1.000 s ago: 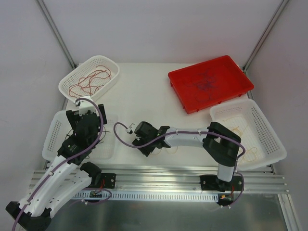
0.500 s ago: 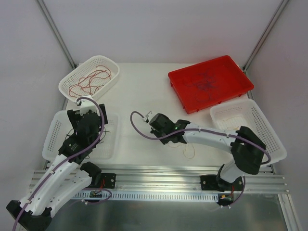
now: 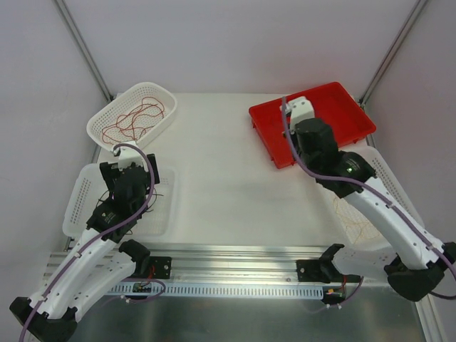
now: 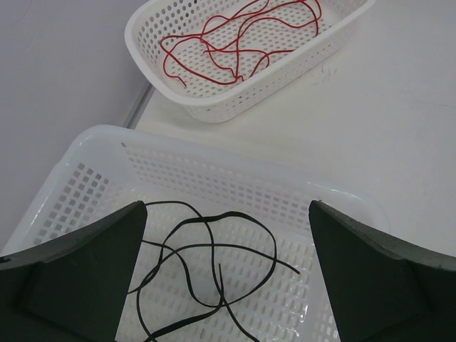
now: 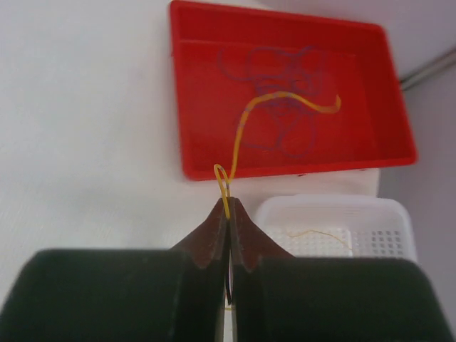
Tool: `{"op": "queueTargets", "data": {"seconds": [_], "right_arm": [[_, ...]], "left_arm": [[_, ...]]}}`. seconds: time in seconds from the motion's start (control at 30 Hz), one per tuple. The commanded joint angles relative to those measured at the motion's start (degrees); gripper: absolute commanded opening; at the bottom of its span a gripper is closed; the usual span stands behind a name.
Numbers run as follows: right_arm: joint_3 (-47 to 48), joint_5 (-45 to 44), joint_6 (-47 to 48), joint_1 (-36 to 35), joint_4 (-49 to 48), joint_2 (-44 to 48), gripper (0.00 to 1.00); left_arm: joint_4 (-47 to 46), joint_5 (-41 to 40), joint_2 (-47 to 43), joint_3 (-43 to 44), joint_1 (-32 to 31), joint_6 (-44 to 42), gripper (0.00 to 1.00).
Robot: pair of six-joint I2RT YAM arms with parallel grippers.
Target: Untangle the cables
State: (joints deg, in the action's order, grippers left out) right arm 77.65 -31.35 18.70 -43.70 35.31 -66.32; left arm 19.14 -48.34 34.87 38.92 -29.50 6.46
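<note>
My right gripper (image 5: 228,211) is shut on a pale yellow cable (image 5: 242,128) that loops up from the jaws and curls over the red tray (image 5: 388,85). In the top view this gripper (image 3: 302,114) is raised above the tray's near-left part. Dark purple cables (image 5: 281,89) lie tangled in the tray (image 3: 274,146). My left gripper (image 4: 226,279) is open and empty above the near-left white basket (image 4: 214,153), where a black cable (image 4: 203,246) lies loose. Red cables (image 4: 235,39) lie in the far-left basket (image 3: 100,121).
A white basket (image 3: 406,206) at the right holds pale yellow strands (image 3: 353,217); its corner shows in the right wrist view (image 5: 328,206). Metal frame posts (image 3: 85,50) stand at the back corners. An aluminium rail (image 3: 235,260) runs along the near edge.
My right arm has swung from the middle of the table up and to the right, over the red tray, carrying the yellow cable. The left arm has not moved.
</note>
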Motion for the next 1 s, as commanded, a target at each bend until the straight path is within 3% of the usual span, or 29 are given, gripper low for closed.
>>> {"op": "queueTargets", "data": {"seconds": [0.0,0.13,0.27,0.47,0.67,0.8,0.87,0.93,0.97], "right_arm": [[3.13,-6.52,3.45,5.19,2.48,5.49,0.01],[-3.1,-8.02,1.62,13.45,-5.14,11.12,0.01],[-9.87,-3.91,-4.35,26.35,-7.35,14.73,0.01],[-24.02,-1.96,-12.26,39.02,-15.88,18.6,0.01],[-26.23,-5.55,-21.06,46.32,-12.2,16.41,0.02],[-25.62,-6.27,-24.85,49.58,-7.99,14.91,0.1],[-25.09,-5.56,-26.16,50.99,-6.84,14.47,0.18],[-23.95,-5.56,-26.78,51.61,-5.17,13.94,0.51],[-23.51,-5.47,-26.78,51.61,-4.73,13.77,0.76]], "left_arm": [[-1.38,0.43,-0.16,-0.24,0.49,0.31,0.99],[-1.38,0.7,-0.07,-0.16,0.58,0.31,0.99],[-1.38,0.96,0.11,-0.24,0.58,0.48,0.99],[-1.38,1.75,-0.33,-0.16,0.67,0.49,0.99],[-1.47,1.75,-1.03,-0.24,0.67,0.57,0.99],[-1.47,2.1,-1.47,-0.33,0.67,0.57,0.99],[-1.38,2.11,-1.21,-0.24,0.67,0.66,0.99],[-1.38,2.11,-1.3,-0.33,0.67,0.57,0.99],[-1.38,2.19,-1.39,-0.25,0.67,0.66,0.99]]}}
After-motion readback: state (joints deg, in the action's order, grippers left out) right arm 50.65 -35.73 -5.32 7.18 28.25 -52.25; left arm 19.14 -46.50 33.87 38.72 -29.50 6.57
